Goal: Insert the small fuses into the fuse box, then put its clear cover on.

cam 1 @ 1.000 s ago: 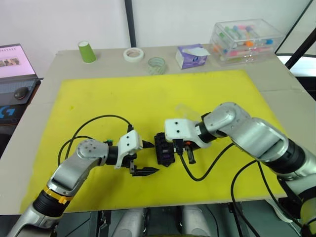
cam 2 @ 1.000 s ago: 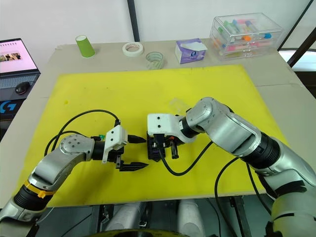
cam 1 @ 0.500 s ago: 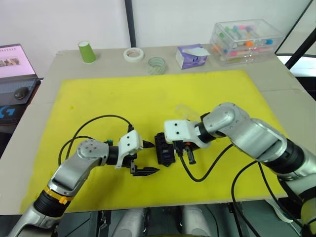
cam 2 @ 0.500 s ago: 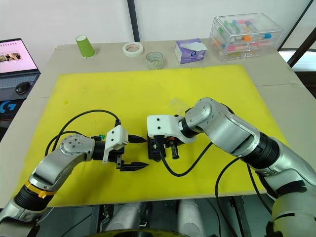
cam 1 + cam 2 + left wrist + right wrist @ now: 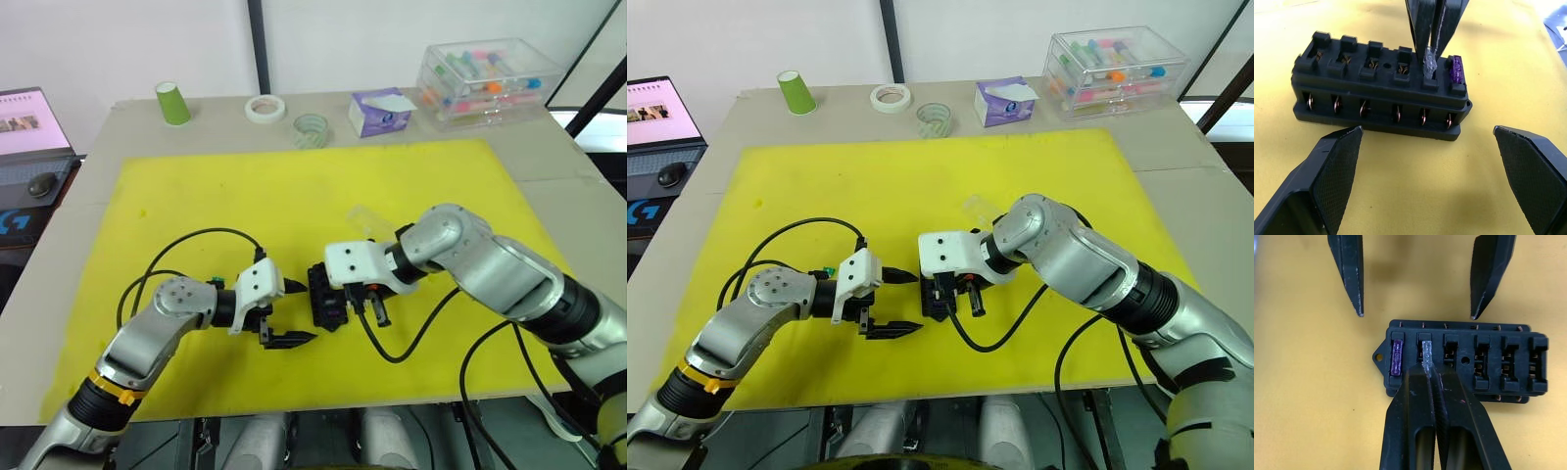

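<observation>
The black fuse box (image 5: 326, 300) lies on the yellow mat between my two grippers. A purple fuse (image 5: 1397, 357) sits in its end slot. My right gripper (image 5: 1427, 368) is shut on a grey-clear fuse (image 5: 1429, 61), which stands in the slot next to the purple one. The other slots (image 5: 1374, 56) look empty. My left gripper (image 5: 307, 313) is open, its fingers (image 5: 1334, 169) spread on the box's other side, apart from it. The clear cover (image 5: 369, 222) lies on the mat just behind my right forearm.
At the table's back stand a green cup (image 5: 172, 102), two tape rolls (image 5: 265, 108) (image 5: 311, 128), a purple tissue box (image 5: 381, 111) and a clear case of coloured tubes (image 5: 490, 76). A screen (image 5: 29, 122) is at the far left. Black cables (image 5: 186, 245) loop over the mat.
My right gripper has edged slightly down and toward the fuse box with the grey-clear fuse. The left arm has not moved.
</observation>
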